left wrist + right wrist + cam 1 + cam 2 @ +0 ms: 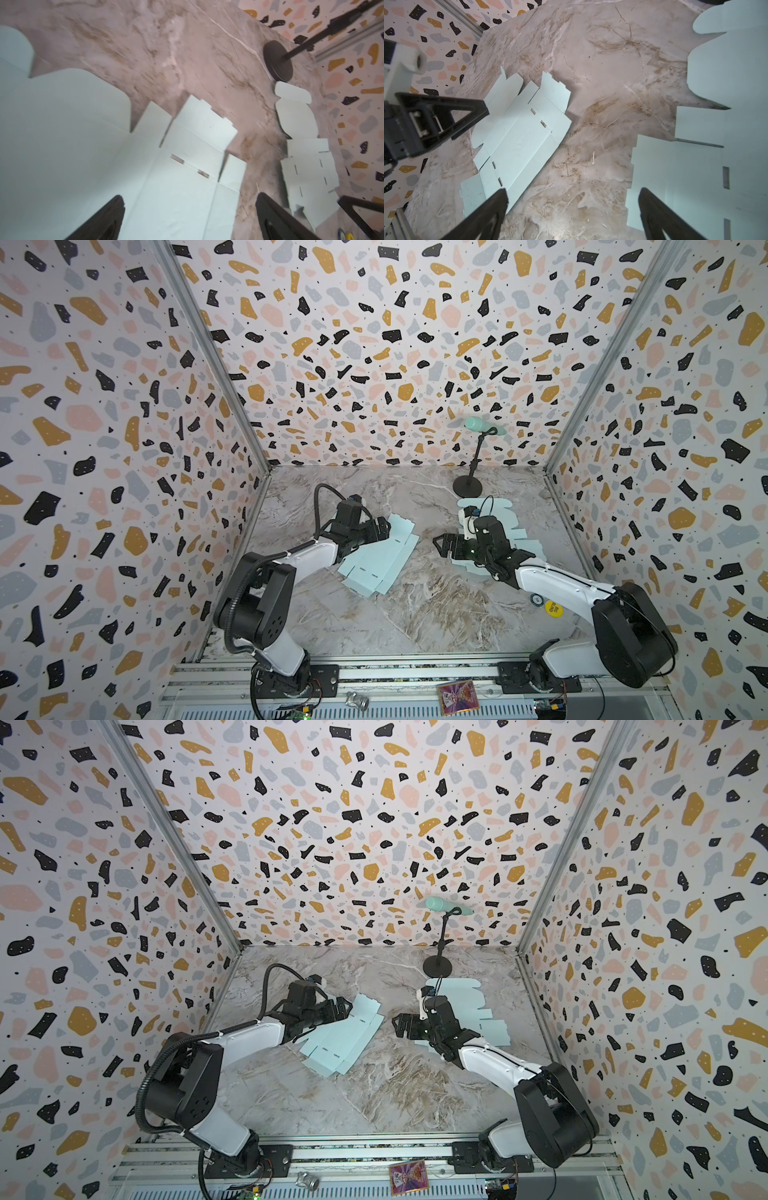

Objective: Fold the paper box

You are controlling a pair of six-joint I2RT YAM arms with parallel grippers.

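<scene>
A flat, unfolded light-blue paper box blank (378, 560) (340, 1040) lies left of the middle of the marble table. My left gripper (384, 526) (347, 1006) hovers over its far end, open, with nothing between the fingers. In the left wrist view the blank (83, 135) fills the space under the left gripper (189, 195). My right gripper (436, 543) (397, 1023) is open and empty over bare table, between the blank (519, 133) and a second flat blank (498, 506) (461, 994) (726, 83). The right arm hides part of the second blank.
A black microphone stand (467, 487) holding a mint microphone (482, 425) stands at the back, just behind the second blank. A yellow sticker (552, 608) lies by the right arm. A card (457, 695) and a metal fitting (357, 700) rest on the front rail. Patterned walls close three sides.
</scene>
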